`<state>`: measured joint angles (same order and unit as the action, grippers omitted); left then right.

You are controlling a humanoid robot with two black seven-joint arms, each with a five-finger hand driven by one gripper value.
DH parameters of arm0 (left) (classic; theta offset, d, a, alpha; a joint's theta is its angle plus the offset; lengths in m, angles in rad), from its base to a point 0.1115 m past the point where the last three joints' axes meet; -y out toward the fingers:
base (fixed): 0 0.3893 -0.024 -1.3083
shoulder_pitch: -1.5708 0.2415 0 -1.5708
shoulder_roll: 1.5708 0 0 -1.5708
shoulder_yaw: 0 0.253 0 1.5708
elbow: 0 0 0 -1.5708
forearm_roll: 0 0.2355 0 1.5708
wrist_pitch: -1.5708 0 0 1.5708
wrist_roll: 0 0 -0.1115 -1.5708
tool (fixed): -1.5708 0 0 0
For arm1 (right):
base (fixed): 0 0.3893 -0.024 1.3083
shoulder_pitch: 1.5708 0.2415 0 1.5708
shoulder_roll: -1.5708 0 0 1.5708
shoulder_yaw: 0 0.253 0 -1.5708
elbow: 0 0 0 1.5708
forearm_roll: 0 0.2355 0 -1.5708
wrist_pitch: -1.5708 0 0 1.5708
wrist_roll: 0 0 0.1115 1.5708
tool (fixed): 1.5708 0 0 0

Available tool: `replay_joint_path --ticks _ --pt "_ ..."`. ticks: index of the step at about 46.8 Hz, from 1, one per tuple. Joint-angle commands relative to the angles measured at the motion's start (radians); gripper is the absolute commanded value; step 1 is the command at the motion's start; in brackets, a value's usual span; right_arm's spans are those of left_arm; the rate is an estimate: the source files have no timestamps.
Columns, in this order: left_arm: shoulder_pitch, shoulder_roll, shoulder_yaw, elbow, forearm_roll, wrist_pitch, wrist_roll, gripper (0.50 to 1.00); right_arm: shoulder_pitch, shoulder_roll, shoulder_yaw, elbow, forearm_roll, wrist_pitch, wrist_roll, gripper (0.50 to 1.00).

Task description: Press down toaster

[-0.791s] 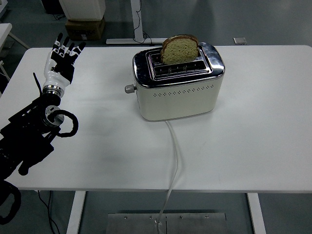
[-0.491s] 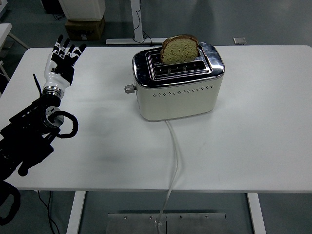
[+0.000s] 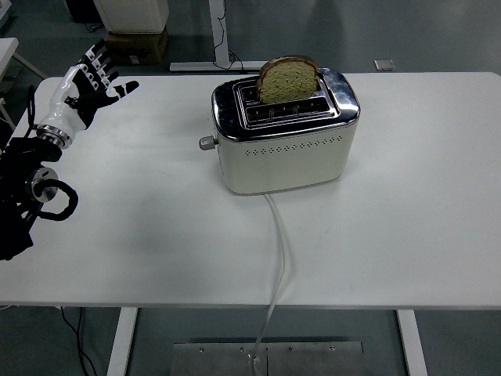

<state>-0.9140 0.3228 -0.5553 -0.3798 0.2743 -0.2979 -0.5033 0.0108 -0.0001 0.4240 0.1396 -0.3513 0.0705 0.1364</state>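
Observation:
A cream and chrome toaster [image 3: 286, 137] stands in the middle of the white table [image 3: 407, 211]. A slice of brown bread [image 3: 288, 78] sticks up out of its top slot. The toaster's lever knob [image 3: 207, 142] juts from its left end, in the raised position. My left hand [image 3: 84, 81] hovers over the table's far left corner, well to the left of the toaster, fingers spread and holding nothing. The right arm does not show.
A white power cord [image 3: 279, 258] runs from the toaster's front over the table's near edge. Beyond the table are a cardboard box [image 3: 138, 45] and a desk leg on the floor.
My left arm has pulled back to the left and the hand has turned, ending farther from the toaster. The toaster and bread have not moved.

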Motion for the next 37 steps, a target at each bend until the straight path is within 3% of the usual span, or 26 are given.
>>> replay_joint_path --ticks 1,22,37 --pt "-0.008 0.031 0.009 -0.001 0.031 -0.024 0.0 1.0 0.0 0.0 -0.001 0.0 0.0 0.0 0.0 1.0" --pt "-0.035 0.183 0.044 -0.017 0.331 -0.11 0.0 1.0 0.0 0.0 0.001 0.0 0.0 0.0 -0.001 1.0" --pt "-0.066 0.249 0.132 -0.165 0.517 -0.109 0.0 1.0 0.0 0.0 -0.001 0.0 0.0 0.0 0.0 1.0"
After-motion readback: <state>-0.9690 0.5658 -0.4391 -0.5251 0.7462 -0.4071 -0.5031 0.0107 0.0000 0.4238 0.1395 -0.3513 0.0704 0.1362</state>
